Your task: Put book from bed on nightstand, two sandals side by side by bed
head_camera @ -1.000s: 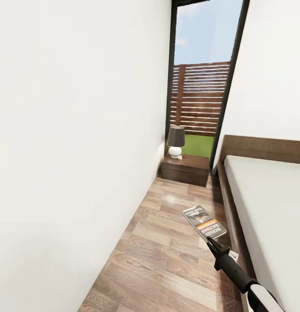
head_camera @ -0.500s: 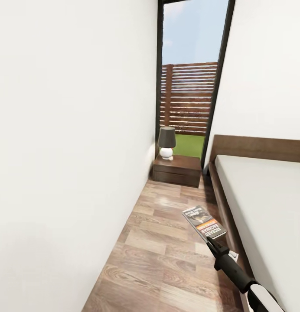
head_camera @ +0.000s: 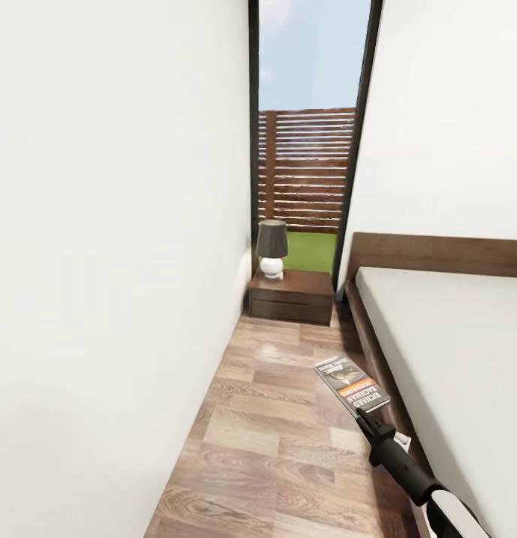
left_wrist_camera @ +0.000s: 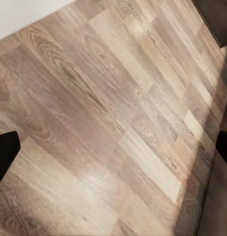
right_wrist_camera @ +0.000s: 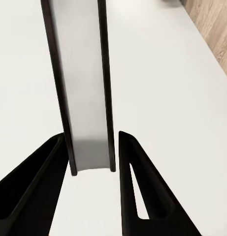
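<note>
Wall (head_camera: 101,261), plain white, takes the left half of the head frame, leaving a narrow strip of plank floor (head_camera: 266,441) between it and the bed (head_camera: 453,351) at right. A tall window (head_camera: 307,142) at upper centre shows a slatted fence and lawn. Below it, at the far end of the strip, stands the nightstand (head_camera: 290,296) with a dark-shaded lamp (head_camera: 272,249) on top. At lower right the right gripper (head_camera: 370,421) is clamped on the book (head_camera: 350,383), held over the floor beside the bed frame. In the left wrist frame the left gripper (left_wrist_camera: 113,147) has its fingers spread wide over bare planks.
</note>
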